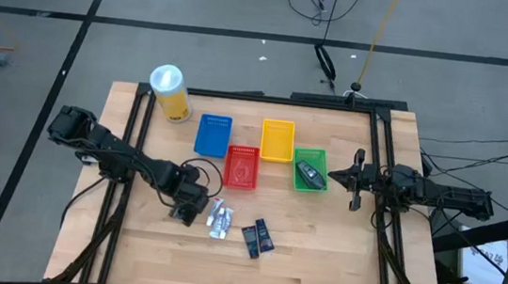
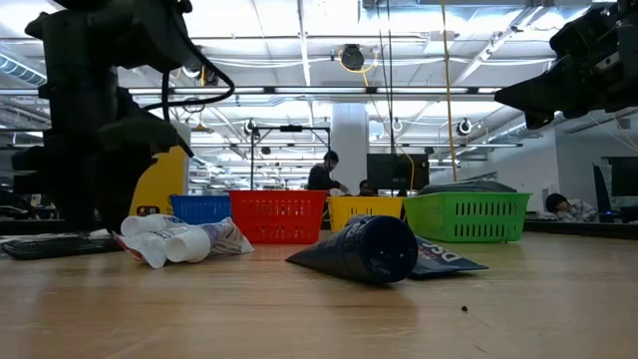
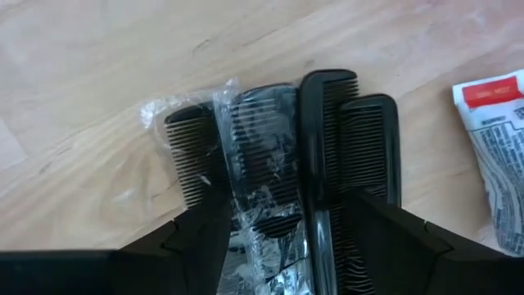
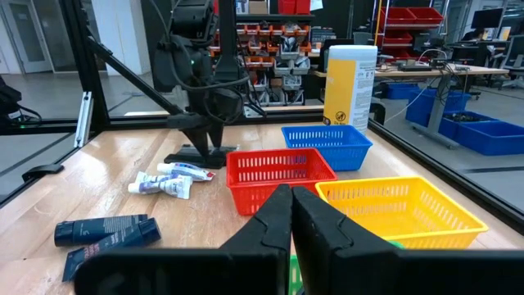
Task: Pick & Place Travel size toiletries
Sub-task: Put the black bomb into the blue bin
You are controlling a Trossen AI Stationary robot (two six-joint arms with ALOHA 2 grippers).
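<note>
Black combs (image 3: 282, 156) in clear wrap, lying flat, long axis running between the fingers.
Left gripper (image 3: 282, 233) spread wide astride them, gripping nothing; right gripper (image 4: 292, 215) closed, empty.

The left hand (image 1: 187, 213) reaches low over the surface (image 1: 317, 262), fingers apparently spread wide; the right hand (image 1: 356, 180) waits raised, fingers together.

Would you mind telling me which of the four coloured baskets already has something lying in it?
The green basket, nearest the right arm, holds a dark item; the blue, red and yellow baskets look empty.
</note>
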